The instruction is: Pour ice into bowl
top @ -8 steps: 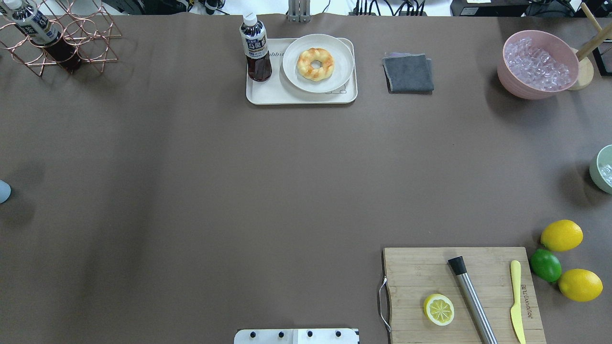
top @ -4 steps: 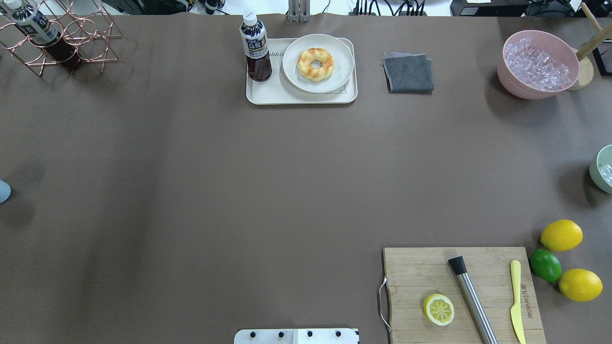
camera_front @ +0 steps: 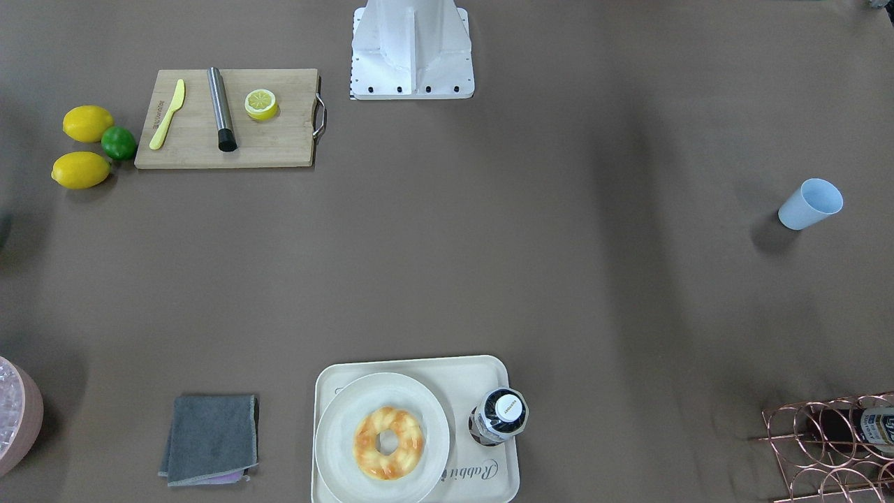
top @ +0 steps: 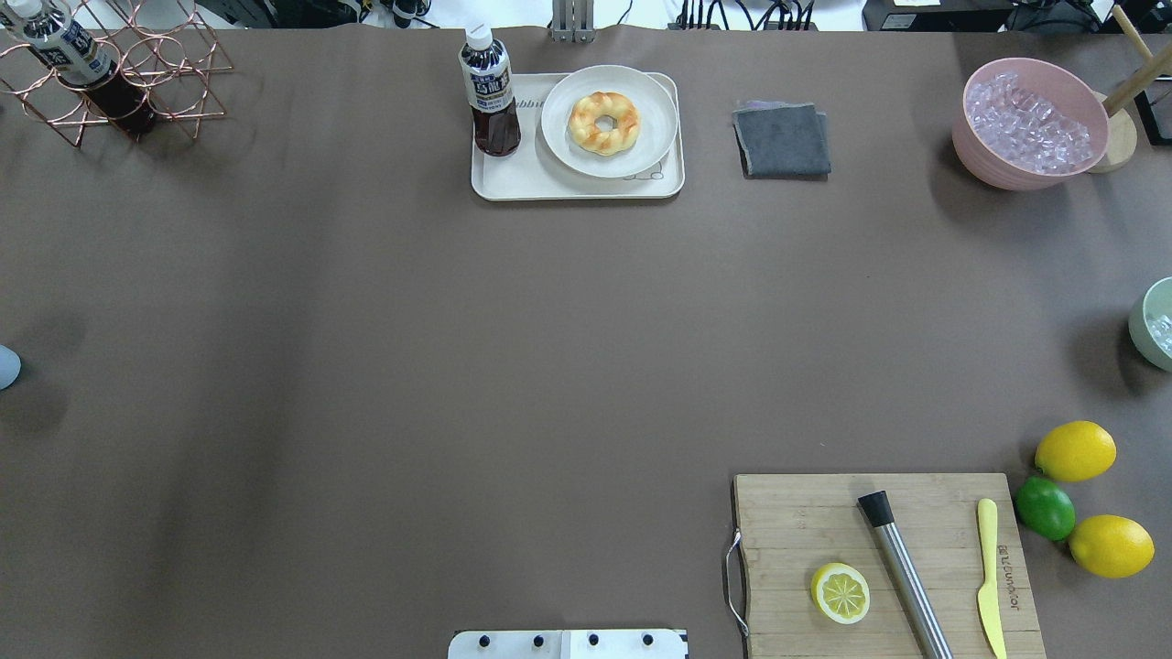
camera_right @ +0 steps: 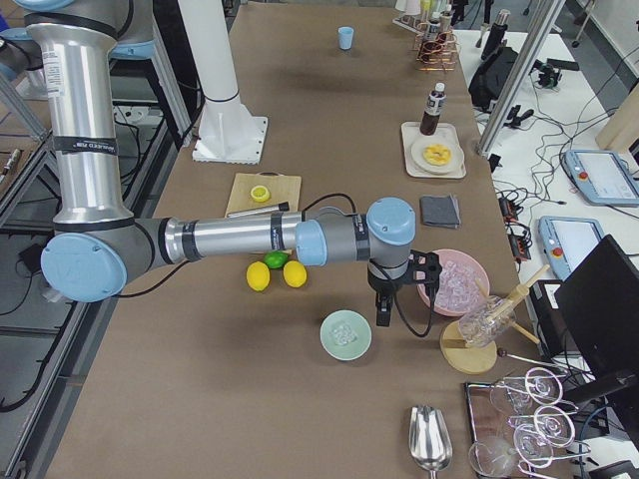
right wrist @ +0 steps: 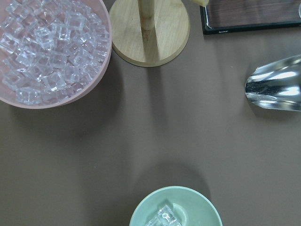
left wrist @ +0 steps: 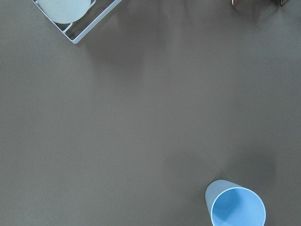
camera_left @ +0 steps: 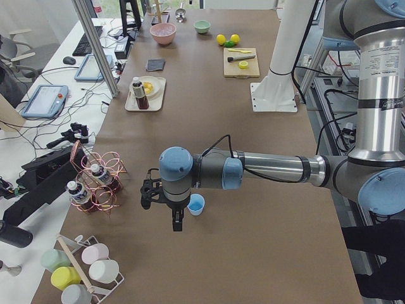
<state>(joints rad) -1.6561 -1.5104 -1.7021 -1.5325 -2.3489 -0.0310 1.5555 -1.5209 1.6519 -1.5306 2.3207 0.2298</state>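
Observation:
The pale mint-green bowl [right wrist: 188, 202] stands on the table at its right end and holds a few clear ice cubes [right wrist: 164, 217]. It also shows in the exterior right view [camera_right: 345, 334] and at the right edge of the overhead view [top: 1152, 320]. My right gripper [camera_right: 382, 317] hangs just beside the bowl, between it and the pink tub; I cannot tell if it is open or shut. My left gripper [camera_left: 176, 223] hangs beside the light blue cup [camera_left: 196, 204], which is empty in the left wrist view [left wrist: 237, 207]; its state cannot be told either.
A pink tub [right wrist: 101, 75] full of ice stands near the bowl, next to a wooden stand [right wrist: 150, 33] and a metal scoop [right wrist: 275, 82]. A cutting board [top: 884, 563], lemons [top: 1075, 450], a doughnut tray [top: 577, 178], a grey cloth [top: 782, 139] and a wire rack [top: 119, 69] lie around.

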